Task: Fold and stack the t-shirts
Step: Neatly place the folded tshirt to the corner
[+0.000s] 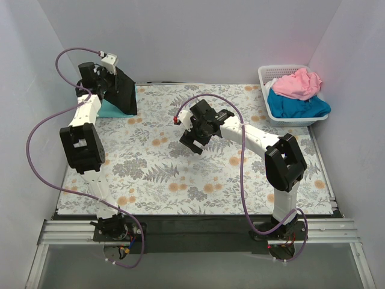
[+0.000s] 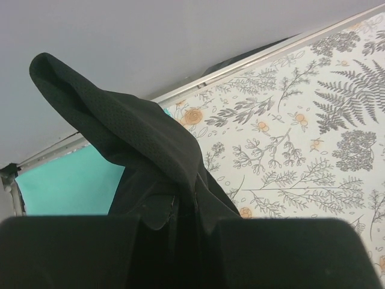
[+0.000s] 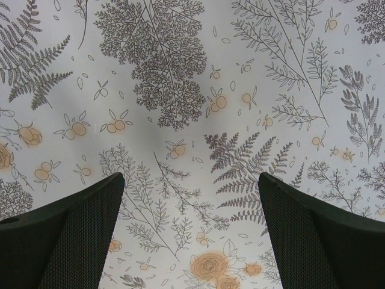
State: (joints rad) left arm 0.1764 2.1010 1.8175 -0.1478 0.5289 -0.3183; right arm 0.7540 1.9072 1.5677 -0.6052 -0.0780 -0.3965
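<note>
A black t-shirt [image 1: 123, 90] hangs from my left gripper [image 1: 108, 67] at the far left corner of the table. In the left wrist view the black t-shirt [image 2: 150, 162] bunches up between the shut jaws of the left gripper [image 2: 180, 226]. Under it lies a mint-green t-shirt [image 1: 111, 110], flat on the cloth, also seen as a mint-green patch [image 2: 69, 183]. My right gripper [image 1: 194, 143] hovers over the middle of the table; the right gripper [image 3: 191, 180] is open with only the patterned cloth between its fingers. A pink t-shirt [image 1: 296, 83] and a bright blue t-shirt [image 1: 298, 107] lie in the basket.
A white lattice basket [image 1: 264, 77] stands at the far right corner. The flower-and-fern table cloth [image 1: 180, 174] covers the table. Walls close in on the left, back and right. Purple cables loop off both arms.
</note>
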